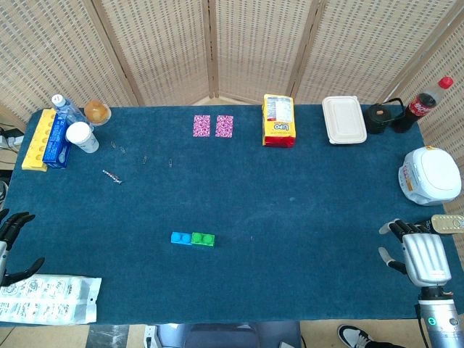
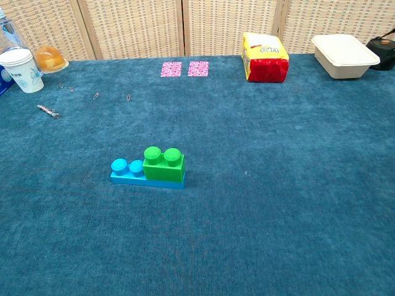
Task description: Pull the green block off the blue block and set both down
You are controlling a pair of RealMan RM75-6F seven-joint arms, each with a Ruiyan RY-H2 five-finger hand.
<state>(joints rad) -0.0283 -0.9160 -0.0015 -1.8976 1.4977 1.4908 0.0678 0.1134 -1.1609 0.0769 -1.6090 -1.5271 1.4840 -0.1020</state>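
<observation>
Green block point(image 2: 164, 164) sits pressed onto one end of the blue block point(image 2: 147, 177), near the surface's middle, untouched. My left hand point(image 1: 13, 246) and right hand point(image 1: 424, 257) rest well apart from it, fingers spread, holding nothing. Nothing is begun, I judge; next I must bring both hands in, one per block.

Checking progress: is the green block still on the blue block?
Yes. The green block sits stacked on the blue block's right end, studs up.
</observation>
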